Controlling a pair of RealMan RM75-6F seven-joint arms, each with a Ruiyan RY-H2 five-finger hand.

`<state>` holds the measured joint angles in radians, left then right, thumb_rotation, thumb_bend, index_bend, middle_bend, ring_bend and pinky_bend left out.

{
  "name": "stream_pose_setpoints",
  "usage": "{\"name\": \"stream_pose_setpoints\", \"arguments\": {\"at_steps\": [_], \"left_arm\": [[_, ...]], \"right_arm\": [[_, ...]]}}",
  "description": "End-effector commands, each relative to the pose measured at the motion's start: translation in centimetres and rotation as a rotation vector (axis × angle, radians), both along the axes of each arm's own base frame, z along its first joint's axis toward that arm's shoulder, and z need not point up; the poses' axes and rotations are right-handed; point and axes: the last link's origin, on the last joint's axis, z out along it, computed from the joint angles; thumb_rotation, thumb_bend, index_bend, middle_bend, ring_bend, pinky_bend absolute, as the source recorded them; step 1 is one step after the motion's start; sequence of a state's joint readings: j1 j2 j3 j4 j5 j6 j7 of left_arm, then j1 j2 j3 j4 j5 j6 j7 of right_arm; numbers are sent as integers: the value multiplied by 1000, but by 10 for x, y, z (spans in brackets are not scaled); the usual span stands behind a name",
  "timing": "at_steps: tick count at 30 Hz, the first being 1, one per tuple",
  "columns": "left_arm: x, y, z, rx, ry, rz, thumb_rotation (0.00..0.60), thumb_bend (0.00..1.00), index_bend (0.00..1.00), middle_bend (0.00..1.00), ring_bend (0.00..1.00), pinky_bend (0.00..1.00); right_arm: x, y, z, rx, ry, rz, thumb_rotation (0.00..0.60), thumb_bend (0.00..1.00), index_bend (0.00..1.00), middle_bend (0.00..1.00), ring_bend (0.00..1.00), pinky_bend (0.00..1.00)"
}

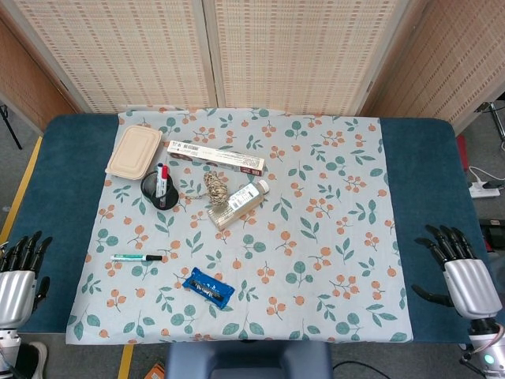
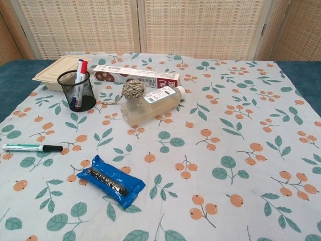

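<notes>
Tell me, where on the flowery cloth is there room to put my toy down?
The whole right half of the cloth is bare, from the bottle across to the right hand. There is also room near the front edge, right of the blue packet. The far left corner is crowded: lunch box, pen cup, long carton, twine ball.

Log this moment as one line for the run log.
left hand: open, off the cloth | right hand: open, above blue table edge | marker, blue packet: lying untouched

Ahead of me a beige lidded box (image 1: 134, 150), a long carton (image 1: 215, 158), a twine ball (image 1: 215, 187) and a bottle (image 1: 237, 204) share the floral cloth (image 1: 331, 205).
</notes>
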<state>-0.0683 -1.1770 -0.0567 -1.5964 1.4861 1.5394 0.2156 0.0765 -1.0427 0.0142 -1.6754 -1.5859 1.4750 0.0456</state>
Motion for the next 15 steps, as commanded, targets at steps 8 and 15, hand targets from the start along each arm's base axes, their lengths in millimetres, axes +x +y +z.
{"name": "stream_pose_setpoints", "arguments": {"at_steps": [8, 15], "left_arm": [[2, 0, -5, -4, 7, -11, 600, 418, 110, 14, 0, 140], [7, 0, -7, -4, -9, -24, 600, 418, 110, 15, 0, 140]], "right_arm": [[0, 1, 1, -1, -4, -2, 600, 0, 232, 83, 45, 0], [1, 1, 1, -3, -4, 3, 600, 0, 232, 83, 45, 0]]}}
